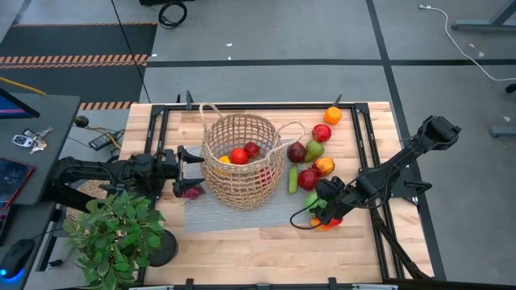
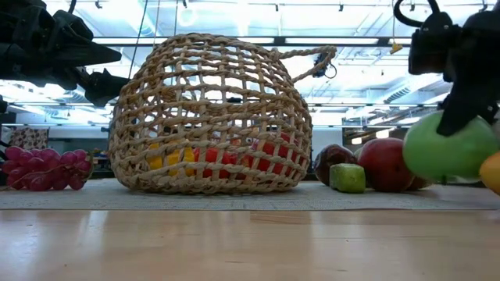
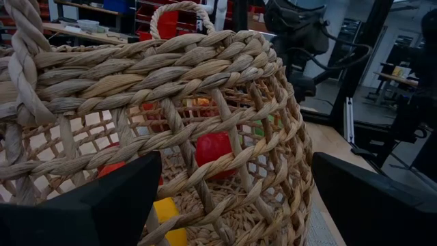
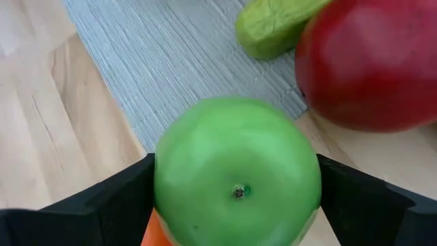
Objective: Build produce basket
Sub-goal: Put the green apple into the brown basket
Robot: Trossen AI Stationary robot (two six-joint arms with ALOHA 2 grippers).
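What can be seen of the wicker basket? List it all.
The basket is round, tan, woven of thick twisted fibre in an open weave, with two thin loop handles at its rim. It stands upright on a grey woven mat near the table's middle. Inside lie red, yellow and orange pieces of produce, visible through the gaps. The left end effector is beside its wall with fingers open, and whether it touches cannot be told. Dark red grapes lie on that side, apart from it.
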